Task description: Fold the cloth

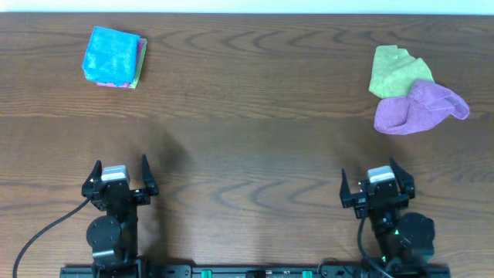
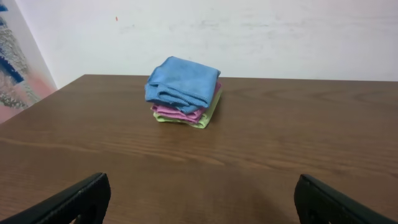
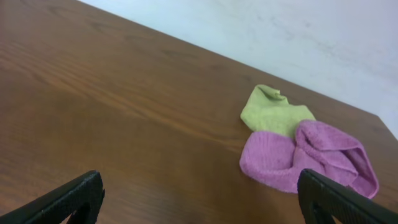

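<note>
Step in hand: none started, the next cloth is not yet picked.
- Folded stack, blue on top, sits at the far left corner.
- Crumpled purple cloth lies near the far right corner, overlapping the green cloth.
- Next move, probably: right gripper reaches for the purple cloth, pulls it clear and spreads it flat.
- Left gripper and right gripper are both wide open and empty, by the near edge.
</note>
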